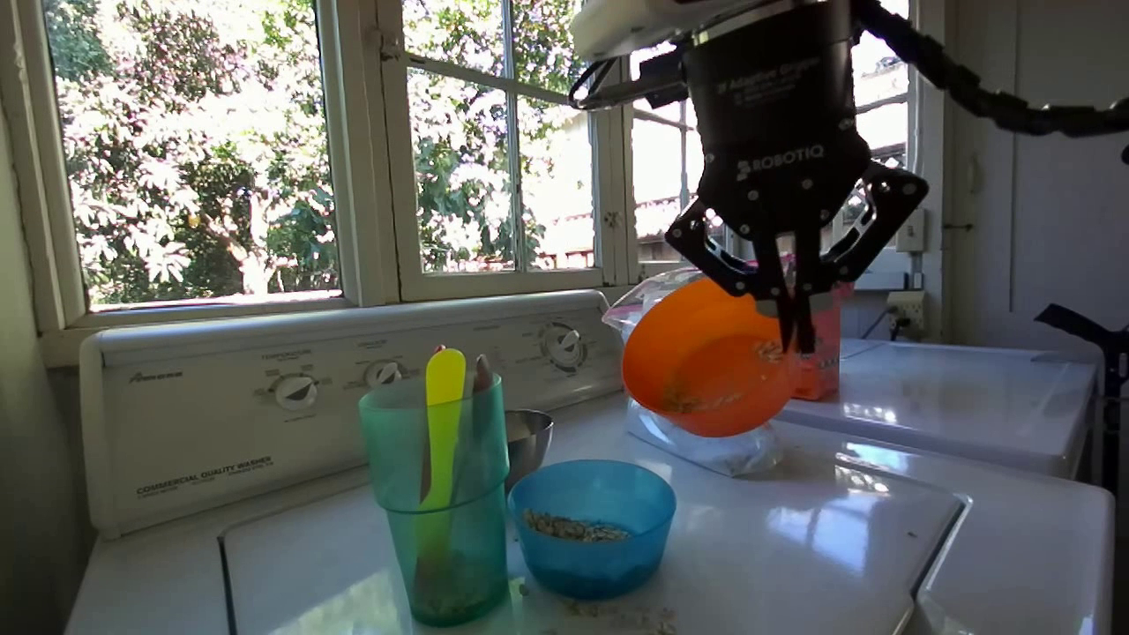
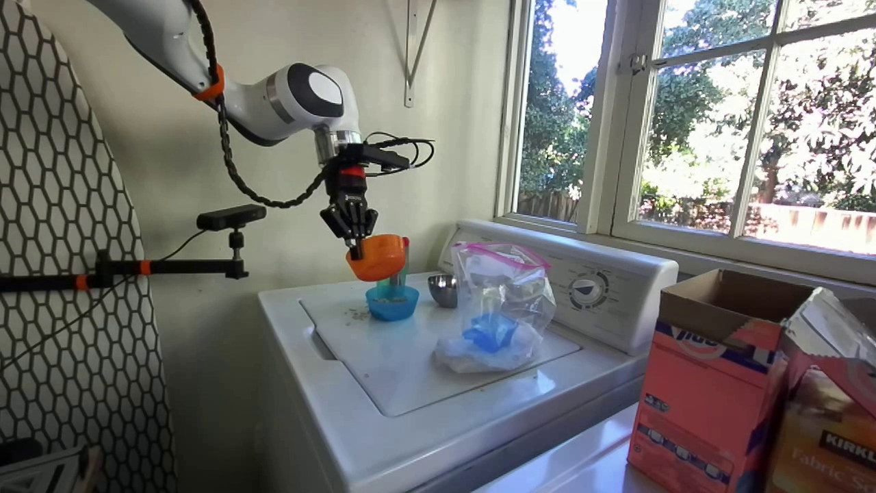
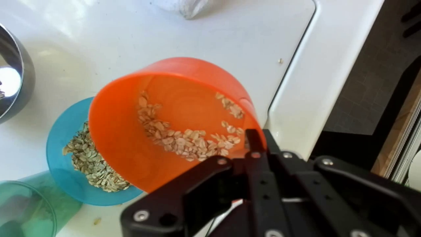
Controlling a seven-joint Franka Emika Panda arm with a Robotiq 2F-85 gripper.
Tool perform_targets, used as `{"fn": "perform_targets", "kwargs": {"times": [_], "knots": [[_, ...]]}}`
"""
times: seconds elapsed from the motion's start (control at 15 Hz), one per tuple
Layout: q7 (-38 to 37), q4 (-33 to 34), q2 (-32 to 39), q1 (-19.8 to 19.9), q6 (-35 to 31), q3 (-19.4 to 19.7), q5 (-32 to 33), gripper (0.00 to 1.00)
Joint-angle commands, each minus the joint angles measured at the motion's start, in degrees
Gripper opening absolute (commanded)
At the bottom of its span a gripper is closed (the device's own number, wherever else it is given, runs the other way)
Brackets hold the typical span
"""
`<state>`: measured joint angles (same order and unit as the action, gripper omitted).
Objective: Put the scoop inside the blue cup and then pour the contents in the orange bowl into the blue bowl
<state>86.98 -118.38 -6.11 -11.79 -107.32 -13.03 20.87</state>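
One washing machine [image 2: 404,370], white, top-loading, its lid serving as the surface [image 1: 758,538] for the vessels. One printed pink carton [image 2: 698,404], at the near right in an exterior view, off the lid. One clear zip bag [image 2: 530,301], slumped between carton and vessels; contents partly blue, otherwise hard to make out. One blue cup [image 1: 472,547], tall, translucent, upright at the near left in an exterior view; its depth suits it to keeping long utensils on end. One orange bowl [image 1: 688,344], lifted clear of the surface and tilted, its free lip overlapping the blue bowl [image 1: 600,560] in the wrist view; held so, one judges, for pouring. The blue bowl itself, low and upright, just right of the blue cup, presumably placed as receiver. One steel bowl [image 1: 533,450], smaller, farther back behind the blue cup; purpose not evident. One yellow utensil [image 1: 445,379], standing in the blue cup. One scoop [image 2: 406,242], so taken from a red tip above the cup's rim, the remainder masked; first step apparently done. Oats [image 3: 194,143], a curved band in the orange bowl, a heap in the blue bowl, strays on the surface; pouring judged unfinished, a steeper tilt called for. Smallest item, the gap of the gripper [image 1: 796,333]: narrowed to a rim's thickness, one finger inside the orange bowl and one outside, pinching its edge away from the pouring lip, presumably to leave that lip free.
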Motion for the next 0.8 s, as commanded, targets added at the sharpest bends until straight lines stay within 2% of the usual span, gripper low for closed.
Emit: {"fn": "perform_targets", "kwargs": {"times": [0.0, 0.47, 0.73], "knots": [[-0.5, 2.8, 4.2, -1.3, 1.9, -1.4, 7.6, 0.01], [-1.7, 6.1, 9.8, -3.9, 2.5, -3.6, 23.0, 0.01], [-1.1, 6.0, 10.9, -5.8, 7.0, -4.8, 30.1, 0.01]]}}
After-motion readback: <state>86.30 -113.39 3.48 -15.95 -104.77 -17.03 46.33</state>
